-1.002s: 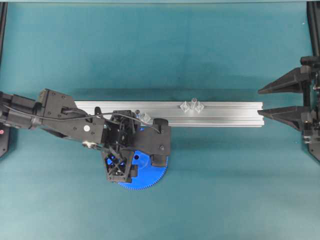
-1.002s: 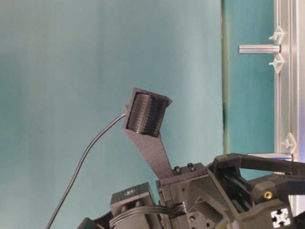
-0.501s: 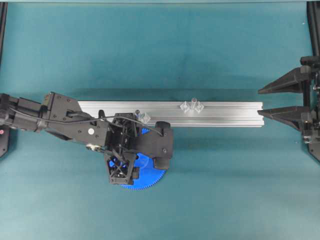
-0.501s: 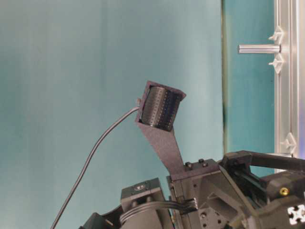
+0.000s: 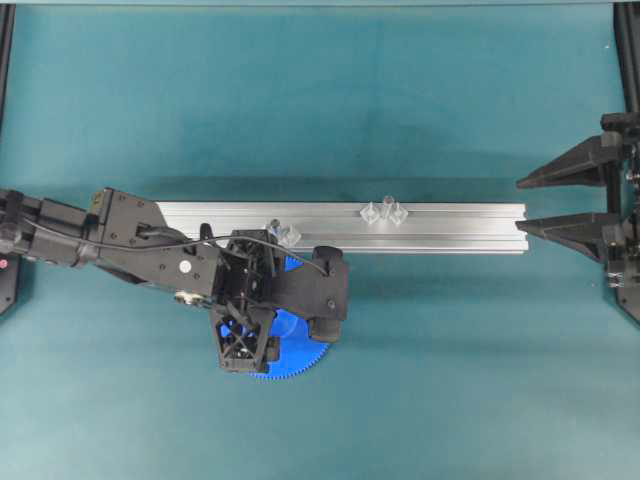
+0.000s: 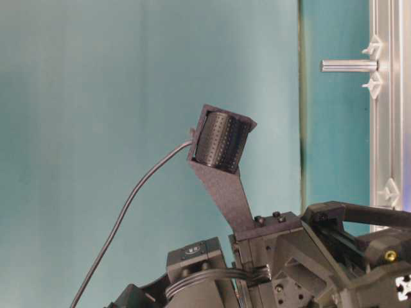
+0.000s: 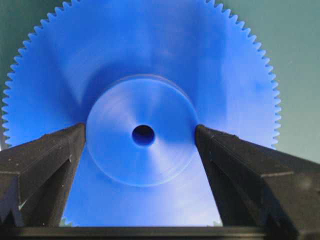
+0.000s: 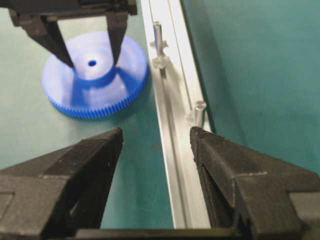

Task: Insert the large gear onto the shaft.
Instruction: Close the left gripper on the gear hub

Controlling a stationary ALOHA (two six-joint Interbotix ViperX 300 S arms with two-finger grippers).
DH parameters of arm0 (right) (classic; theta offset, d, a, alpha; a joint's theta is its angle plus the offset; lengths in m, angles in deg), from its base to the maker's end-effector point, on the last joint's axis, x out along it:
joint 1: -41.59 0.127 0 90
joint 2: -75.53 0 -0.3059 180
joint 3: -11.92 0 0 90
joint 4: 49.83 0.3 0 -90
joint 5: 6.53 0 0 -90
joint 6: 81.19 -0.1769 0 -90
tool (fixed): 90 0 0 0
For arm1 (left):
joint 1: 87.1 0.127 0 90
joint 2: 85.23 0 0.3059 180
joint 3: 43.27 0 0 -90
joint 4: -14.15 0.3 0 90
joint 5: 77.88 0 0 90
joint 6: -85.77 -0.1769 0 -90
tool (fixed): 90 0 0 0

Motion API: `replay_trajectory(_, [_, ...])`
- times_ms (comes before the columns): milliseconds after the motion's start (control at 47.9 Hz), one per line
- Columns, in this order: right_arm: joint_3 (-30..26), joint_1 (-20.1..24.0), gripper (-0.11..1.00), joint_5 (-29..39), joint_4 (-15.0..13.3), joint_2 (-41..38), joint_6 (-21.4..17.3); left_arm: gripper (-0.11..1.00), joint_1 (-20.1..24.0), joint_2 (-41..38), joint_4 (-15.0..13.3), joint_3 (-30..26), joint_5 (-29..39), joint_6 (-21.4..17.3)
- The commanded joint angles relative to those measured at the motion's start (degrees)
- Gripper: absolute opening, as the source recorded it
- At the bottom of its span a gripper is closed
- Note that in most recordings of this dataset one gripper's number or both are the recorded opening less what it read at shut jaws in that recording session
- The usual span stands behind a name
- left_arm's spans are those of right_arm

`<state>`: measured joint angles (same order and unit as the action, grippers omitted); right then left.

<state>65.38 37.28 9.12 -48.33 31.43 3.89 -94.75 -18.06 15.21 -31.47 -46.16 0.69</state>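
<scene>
Left gripper [image 5: 285,330] over the large gear [image 5: 300,352], covering most of it; blue toothed rim shows at lower right. Gear lies on teal mat just beside aluminium rail [image 5: 440,228]. Two clear shaft mounts [image 5: 384,212] on rail. Right gripper [image 5: 522,203] spread wide at rail's right end.

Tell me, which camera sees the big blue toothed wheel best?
The left wrist view: the big bright-blue plastic gear fills it, hub and centre hole clear. The right wrist view shows it whole but far; overhead the arm covers most; the table-level view misses it.
</scene>
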Motion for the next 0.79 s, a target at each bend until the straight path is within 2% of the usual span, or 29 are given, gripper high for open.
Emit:
replay_trajectory(0, [-0.6,0.1,0.67,-0.4,0.0,-0.3,-0.4,0.93,-0.2,0.1,0.1,-0.8,-0.6,0.2])
replay_trajectory(438, [-0.4,0.1,0.67,-0.3,0.0,0.0,-0.5,0.93,-1.2,-0.8,0.1,-0.4,-0.7,0.7])
replay_trajectory(772, [-0.4,0.1,0.67,-0.3,0.0,0.2,-0.5,0.93,-1.1,-1.0,0.1,0.6,-0.7,2.6])
